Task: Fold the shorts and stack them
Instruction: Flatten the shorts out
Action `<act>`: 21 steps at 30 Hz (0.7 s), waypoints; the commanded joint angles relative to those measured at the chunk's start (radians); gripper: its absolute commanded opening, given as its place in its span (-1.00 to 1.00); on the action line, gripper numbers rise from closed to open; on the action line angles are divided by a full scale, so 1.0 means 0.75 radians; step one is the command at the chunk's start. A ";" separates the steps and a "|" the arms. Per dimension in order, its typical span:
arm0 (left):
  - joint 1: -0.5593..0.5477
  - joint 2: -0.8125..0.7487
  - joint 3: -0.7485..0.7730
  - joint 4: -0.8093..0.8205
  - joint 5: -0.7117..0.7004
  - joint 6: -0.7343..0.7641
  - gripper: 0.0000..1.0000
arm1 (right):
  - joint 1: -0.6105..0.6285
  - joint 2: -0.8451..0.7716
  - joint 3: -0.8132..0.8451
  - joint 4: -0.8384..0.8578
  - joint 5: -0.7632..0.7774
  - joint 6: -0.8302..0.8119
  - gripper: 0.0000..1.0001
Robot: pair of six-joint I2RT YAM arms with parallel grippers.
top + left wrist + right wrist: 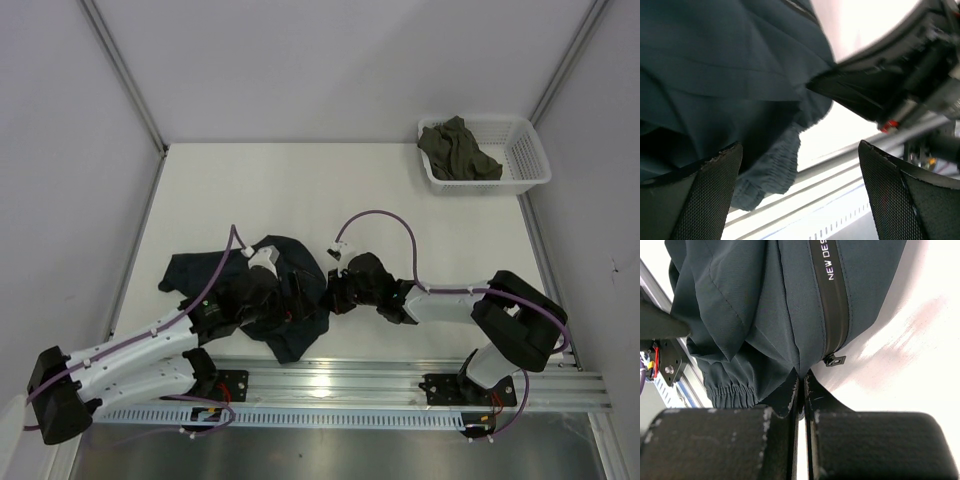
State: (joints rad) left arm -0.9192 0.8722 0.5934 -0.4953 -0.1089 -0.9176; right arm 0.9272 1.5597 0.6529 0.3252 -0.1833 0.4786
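The shorts lie bunched at the near side of the counter, left of centre. The right gripper is closed on only a thin fold, which a pull could slip free. The left gripper gapes open, holding nothing, so the cloth may sag crooked.

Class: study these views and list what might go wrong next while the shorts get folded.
The right claw pinches only a thin edge of the shorts; it may slip out. The open left claw sits very near the right arm, so they might collide. The bunched shorts lie beside the rail and may snag.
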 commanded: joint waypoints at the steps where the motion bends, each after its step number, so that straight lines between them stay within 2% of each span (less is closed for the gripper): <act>1: -0.006 -0.046 -0.040 0.106 -0.173 -0.126 0.96 | -0.003 -0.046 -0.009 0.070 0.030 0.010 -1.00; 8: -0.006 -0.055 -0.130 0.290 -0.249 -0.222 0.82 | -0.001 -0.071 -0.028 0.082 0.032 0.014 -1.00; 13: -0.006 0.088 -0.100 0.345 -0.237 -0.204 0.75 | 0.003 -0.075 -0.040 0.100 0.026 0.021 -1.00; 16: -0.006 0.174 -0.071 0.343 -0.245 -0.200 0.51 | 0.003 -0.081 -0.048 0.104 0.026 0.023 -1.00; 19: -0.006 0.209 -0.075 0.362 -0.288 -0.202 0.19 | 0.005 -0.091 -0.056 0.108 0.026 0.027 -1.00; 21: -0.006 0.240 -0.075 0.358 -0.329 -0.218 -0.24 | 0.005 -0.104 -0.067 0.110 0.034 0.029 -1.00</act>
State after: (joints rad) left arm -0.9192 1.0348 0.5034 -0.2680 -0.2882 -1.0622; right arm 0.9276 1.5272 0.6151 0.3565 -0.1768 0.4973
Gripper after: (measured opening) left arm 0.483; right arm 0.011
